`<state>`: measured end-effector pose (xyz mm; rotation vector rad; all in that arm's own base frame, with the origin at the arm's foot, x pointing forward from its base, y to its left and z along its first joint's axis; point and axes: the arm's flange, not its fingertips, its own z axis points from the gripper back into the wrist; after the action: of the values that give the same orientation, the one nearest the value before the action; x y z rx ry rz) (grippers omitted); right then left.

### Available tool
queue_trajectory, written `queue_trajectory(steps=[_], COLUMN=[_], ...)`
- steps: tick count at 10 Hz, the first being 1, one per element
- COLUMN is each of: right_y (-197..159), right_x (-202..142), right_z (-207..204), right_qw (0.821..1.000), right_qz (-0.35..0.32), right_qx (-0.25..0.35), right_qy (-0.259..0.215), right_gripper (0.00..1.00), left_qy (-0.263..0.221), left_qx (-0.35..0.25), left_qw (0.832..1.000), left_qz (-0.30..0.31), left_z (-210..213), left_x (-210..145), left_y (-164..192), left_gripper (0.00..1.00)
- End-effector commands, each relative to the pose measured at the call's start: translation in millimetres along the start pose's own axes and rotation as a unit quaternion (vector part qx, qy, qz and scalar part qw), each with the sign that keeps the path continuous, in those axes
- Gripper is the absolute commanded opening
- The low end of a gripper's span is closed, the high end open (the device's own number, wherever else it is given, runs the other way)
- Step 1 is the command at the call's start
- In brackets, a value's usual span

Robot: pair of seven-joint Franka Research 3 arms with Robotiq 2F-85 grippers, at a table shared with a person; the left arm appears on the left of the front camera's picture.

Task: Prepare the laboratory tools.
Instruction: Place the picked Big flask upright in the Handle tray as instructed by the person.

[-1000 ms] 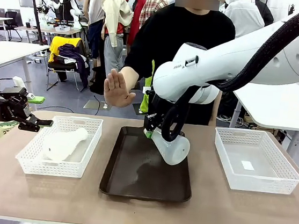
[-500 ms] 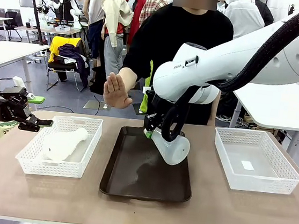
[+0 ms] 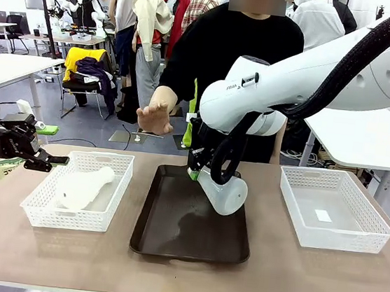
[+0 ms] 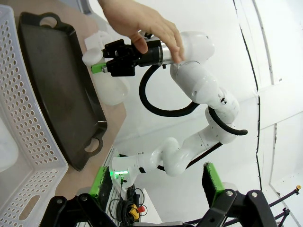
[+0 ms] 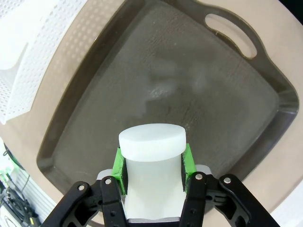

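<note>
A frosted-white flask (image 3: 225,192) hangs tilted just above the dark brown tray (image 3: 170,238), and my right gripper (image 3: 195,173) is shut on its neck. In the right wrist view the green pads (image 5: 119,165) clamp the flask's neck (image 5: 151,142) over the tray (image 5: 199,80). A second flask (image 3: 81,186) lies on its side in the left white basket (image 3: 36,212). My left gripper (image 3: 38,160) hovers open at the table's left edge, beside that basket. The left wrist view has its fingers (image 4: 102,179) spread wide with nothing between them.
A white basket (image 3: 294,200) stands at the right with a small white slip inside. Across the table stands a person whose hand (image 3: 157,119) is held out above the tray's far left corner. The left wrist view has that hand (image 4: 137,21) over the right arm's wrist.
The person's raised open hand has tipped forward and dropped a little. Both arms and the held flask have stayed put.
</note>
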<state>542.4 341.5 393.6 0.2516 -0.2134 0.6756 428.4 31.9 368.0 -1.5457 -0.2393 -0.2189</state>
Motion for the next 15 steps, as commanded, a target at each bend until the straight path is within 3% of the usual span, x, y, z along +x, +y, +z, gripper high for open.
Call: queue_trajectory(steps=[1,15], right_y=[0.5,0.5], right_x=[0.1,0.1], right_z=[0.9,0.9], right_qw=[1.0,1.0], right_qz=[-0.001,-0.001], right_qx=[0.0,0.0], right_qy=[-0.001,-0.001], right_gripper=[0.0,0.0], left_qy=[-0.006,-0.006], left_qx=[-0.007,-0.007], left_qw=[1.0,1.0], left_qz=[-0.006,-0.006], left_z=[0.4,0.4], left_x=[1.0,1.0], left_y=[-2.5,-2.5], left_gripper=[1.0,1.0])
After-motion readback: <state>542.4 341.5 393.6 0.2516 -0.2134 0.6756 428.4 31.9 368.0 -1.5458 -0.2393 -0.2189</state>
